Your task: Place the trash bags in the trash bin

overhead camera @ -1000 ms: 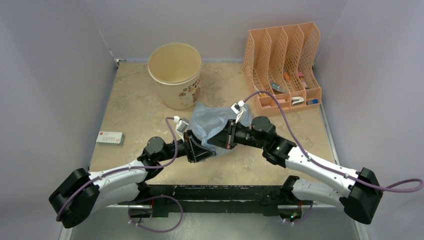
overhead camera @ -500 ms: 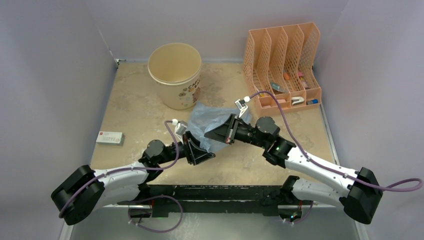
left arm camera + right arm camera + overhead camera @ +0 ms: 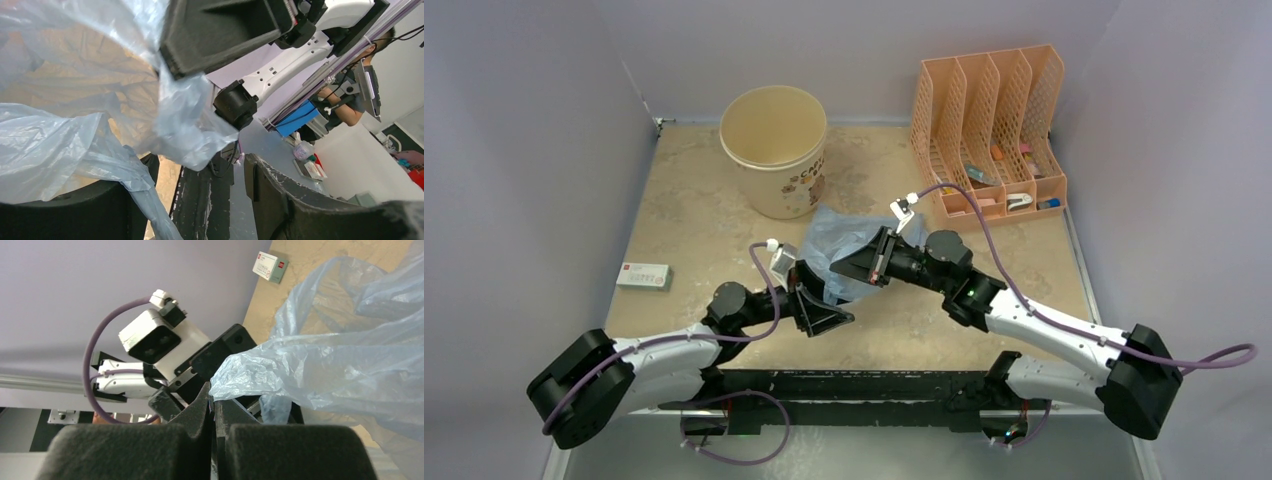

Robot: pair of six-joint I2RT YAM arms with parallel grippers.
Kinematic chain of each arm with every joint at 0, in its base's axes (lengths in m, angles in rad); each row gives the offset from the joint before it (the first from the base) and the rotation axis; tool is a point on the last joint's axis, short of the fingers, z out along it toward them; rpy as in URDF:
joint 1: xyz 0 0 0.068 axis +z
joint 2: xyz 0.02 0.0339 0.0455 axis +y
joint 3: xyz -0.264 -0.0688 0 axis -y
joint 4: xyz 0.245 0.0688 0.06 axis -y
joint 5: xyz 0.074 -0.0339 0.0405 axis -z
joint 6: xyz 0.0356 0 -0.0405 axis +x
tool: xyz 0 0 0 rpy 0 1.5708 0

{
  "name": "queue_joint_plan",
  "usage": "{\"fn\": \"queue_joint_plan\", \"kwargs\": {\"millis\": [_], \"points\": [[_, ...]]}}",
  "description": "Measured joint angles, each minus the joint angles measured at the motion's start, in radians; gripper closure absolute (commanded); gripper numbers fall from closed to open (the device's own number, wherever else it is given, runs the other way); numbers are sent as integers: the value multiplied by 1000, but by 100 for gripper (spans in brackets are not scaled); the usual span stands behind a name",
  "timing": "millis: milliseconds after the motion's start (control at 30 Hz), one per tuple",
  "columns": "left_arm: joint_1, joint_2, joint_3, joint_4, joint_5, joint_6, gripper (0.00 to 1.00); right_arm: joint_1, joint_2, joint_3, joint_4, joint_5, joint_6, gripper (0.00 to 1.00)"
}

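The pale-blue translucent trash bag (image 3: pixel 842 238) lies crumpled on the table just in front of the cream trash bin (image 3: pixel 774 150), which stands upright and open at the back. My right gripper (image 3: pixel 852 268) is shut on the bag's near edge, and the right wrist view shows the film pinched at the closed tips (image 3: pixel 212 392). My left gripper (image 3: pixel 826 312) is open just in front of the bag. In the left wrist view (image 3: pixel 200 160) its jaws stand wide apart, with the bag (image 3: pixel 60 145) draped over the left finger. The bin is out of both wrist views.
An orange mesh file organizer (image 3: pixel 989 130) with small items stands at the back right. A small white and red box (image 3: pixel 644 275) lies at the left edge of the table, also visible in the right wrist view (image 3: pixel 270 265). A black strip (image 3: pixel 854 385) runs along the near edge.
My right gripper has lifted the bag's near edge slightly and shifted a little toward the back. My left gripper has opened wider.
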Motion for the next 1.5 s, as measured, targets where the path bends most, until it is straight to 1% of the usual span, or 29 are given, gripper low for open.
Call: {"fn": "queue_joint_plan", "kwargs": {"millis": [67,133,167,200,233,267,300,333,433,500,533,567,633,700,733,833,933,1000,1033,1200,1333,1367,1500], "points": [[0,-9,0,0,-6,1,36,0,16,3,-3,-1,-1,100],[0,-17,0,0,-27,3,41,-1,22,3,-7,-1,-2,100],[0,-21,0,0,-42,4,46,-1,23,3,-11,-1,-3,100],[0,-26,0,0,-61,5,54,-1,23,4,-13,-1,-3,100],[0,-29,0,0,-78,6,67,-1,23,5,-14,-1,-3,100],[0,-32,0,-3,-99,8,74,-1,23,6,-16,-1,-3,100],[0,-34,0,-5,-119,9,78,-1,23,8,-16,-1,-4,100],[0,-34,0,-6,-135,14,80,-1,22,10,-17,-1,-4,100],[0,-34,0,-18,-159,24,79,-1,22,14,-19,-2,-4,100],[0,-34,0,-30,-159,29,93,-1,22,22,-21,-2,-4,100],[0,-34,0,-34,-158,31,98,-1,22,27,-22,-2,-4,100],[0,-34,0,-37,-155,30,100,-1,22,32,-23,-2,-4,100],[0,-34,0,-39,-149,37,100,-1,23,45,-26,-2,-10,100],[0,-35,0,-35,-145,38,100,-1,23,51,-28,-2,-15,93],[0,-38,0,-36,-143,38,100,-1,23,51,-28,-3,-19,87],[0,-53,0,-50,-132,45,100,-1,23,52,-31,-5,-37,62],[0,-75,0,-73,-120,54,100,-1,21,61,-51,-4,-89,42],[0,-90,0,-90,-113,56,100,-1,13,68,-78,1,-133,32],[0,-95,0,-96,-110,56,100,-1,3,69,-87,3,-156,31],[0,-98,0,-98,-106,53,100,1,-55,70,-139,18,-283,31],[0,-84,0,-91,-105,47,100,45,-37,76,-158,64,-361,36],[0,-81,0,-92,-105,44,100,68,-21,86,-171,86,-377,40],[0,-79,0,-92,-105,36,100,139,45,122,-198,155,-418,64]]}}
